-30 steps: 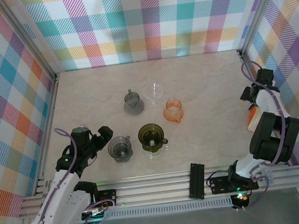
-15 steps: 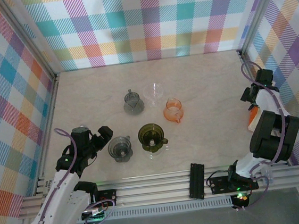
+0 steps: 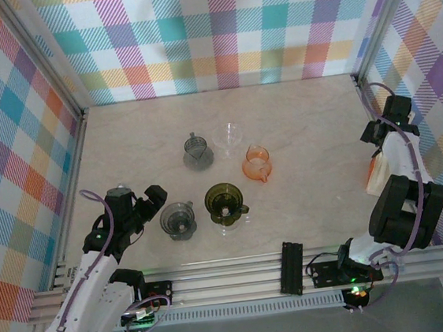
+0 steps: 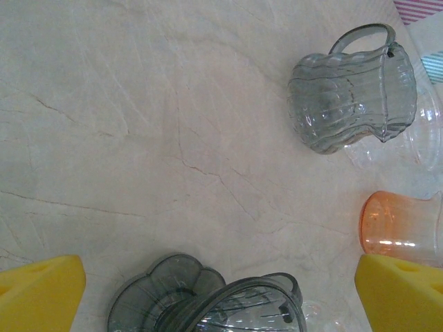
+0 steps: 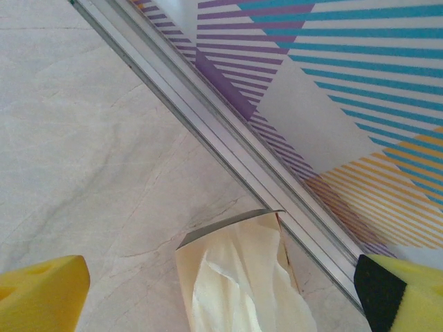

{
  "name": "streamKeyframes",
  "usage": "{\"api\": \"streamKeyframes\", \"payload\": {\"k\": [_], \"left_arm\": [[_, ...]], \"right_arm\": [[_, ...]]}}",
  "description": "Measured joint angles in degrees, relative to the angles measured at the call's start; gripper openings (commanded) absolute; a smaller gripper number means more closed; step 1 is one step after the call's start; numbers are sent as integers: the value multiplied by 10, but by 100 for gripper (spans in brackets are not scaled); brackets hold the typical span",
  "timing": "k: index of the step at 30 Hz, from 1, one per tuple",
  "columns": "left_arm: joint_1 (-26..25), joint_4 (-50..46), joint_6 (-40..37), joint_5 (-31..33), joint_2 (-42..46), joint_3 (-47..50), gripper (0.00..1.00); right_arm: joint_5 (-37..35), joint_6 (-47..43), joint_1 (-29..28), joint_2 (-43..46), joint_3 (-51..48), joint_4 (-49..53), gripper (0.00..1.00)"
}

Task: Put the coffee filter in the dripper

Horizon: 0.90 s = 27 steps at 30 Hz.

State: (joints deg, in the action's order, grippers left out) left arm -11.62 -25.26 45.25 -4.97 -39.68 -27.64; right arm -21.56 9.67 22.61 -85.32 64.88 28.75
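Right claw [image 5: 221,294] hangs released, its 2 yellow pads [image 5: 41,290] spread wide, 1 on each side of the filter [image 5: 235,277], gripping nothing. That filter sits at the right edge of the table [image 3: 304,125], close against the metal rail [image 5: 208,131] at the foot of the plaid wall [image 5: 332,83]. In the right wrist view its long axis runs from the bottom edge up toward the rail, and its straight top edge points that way; whether it lies flat or leans I cannot tell. It is cream paper, tan down 1 side, with a dark line along the top edge and a paler crumpled layer in front. Bare marble separates it from the orange jug [image 3: 257,162], the nearest of 5 things standing mid-table. Beyond that are the clear dripper [image 3: 229,137], the far grey jug [image 3: 198,151], the olive dripper [image 3: 226,203] and the near grey dripper [image 3: 178,220]. Left claw [image 4: 220,283] is also released and holds nothing, with the near grey dripper just ahead between its pads.
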Motion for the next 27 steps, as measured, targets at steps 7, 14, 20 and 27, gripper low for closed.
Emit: {"api": "streamKeyframes", "payload": {"k": [7, 14, 20, 27], "left_arm": [[0, 0, 2, 0, 0, 0, 100], [0, 0, 3, 0, 0, 0, 100], [0, -1, 4, 0, 0, 0, 100], [0, -1, 4, 1, 0, 0, 100]], "right_arm": [[11, -1, 8, -10, -14, 0, 99], [12, 1, 9, -46, -14, 5, 99], [12, 5, 9, -69, -14, 9, 99], [8, 6, 9, -71, -14, 9, 92]]}}
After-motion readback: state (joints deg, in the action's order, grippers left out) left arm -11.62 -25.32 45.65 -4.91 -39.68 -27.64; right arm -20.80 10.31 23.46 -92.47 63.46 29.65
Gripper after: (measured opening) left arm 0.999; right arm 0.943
